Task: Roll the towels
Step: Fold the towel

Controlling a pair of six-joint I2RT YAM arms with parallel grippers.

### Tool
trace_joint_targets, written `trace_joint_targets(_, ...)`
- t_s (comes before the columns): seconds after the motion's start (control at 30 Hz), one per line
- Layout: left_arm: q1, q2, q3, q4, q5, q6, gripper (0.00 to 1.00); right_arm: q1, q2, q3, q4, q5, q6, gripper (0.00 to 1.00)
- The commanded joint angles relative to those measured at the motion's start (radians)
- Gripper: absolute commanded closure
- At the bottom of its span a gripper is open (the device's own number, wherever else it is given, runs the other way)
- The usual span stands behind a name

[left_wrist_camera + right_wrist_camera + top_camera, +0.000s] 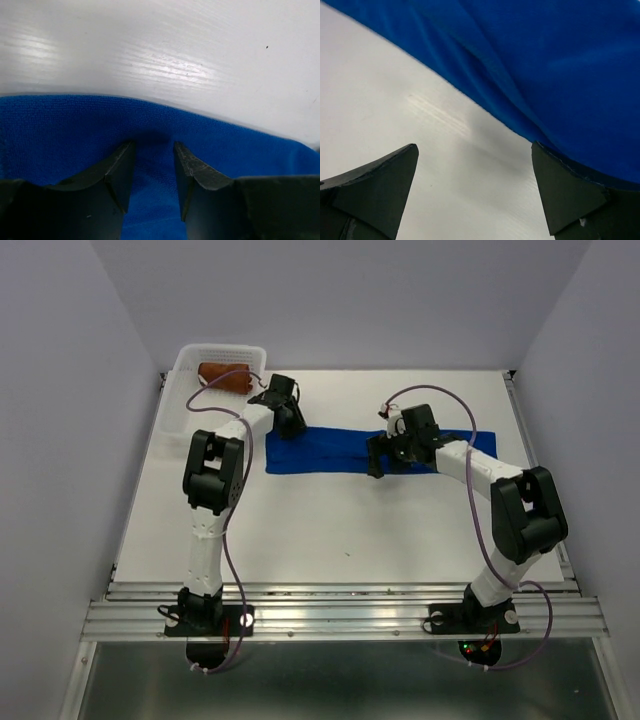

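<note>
The blue towel (325,450) lies flat as a long strip across the middle of the table. My left gripper (292,425) is at the strip's left end, by its far edge. In the left wrist view that gripper (154,145) is partly open, its tips down on the blue towel (65,130) just inside the hem. My right gripper (378,458) is at the near edge, mid-strip. It (475,147) is wide open, one finger over bare table and the other at the edge of the blue towel (545,60). The rust-brown towel (225,375) lies rolled in the basket.
A white perforated basket (185,405) stands at the table's far left corner, close behind my left arm. White walls close the table in on the left, back and right. A metal rail (340,605) runs along the near edge.
</note>
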Motion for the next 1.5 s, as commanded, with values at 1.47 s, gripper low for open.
trace_joint_targets(1.47,0.068,-0.305,-0.386,-0.092,-0.095,-0.129,0.56,-0.013,-0.083,0.030,0.034,0.572,0.216,0.00)
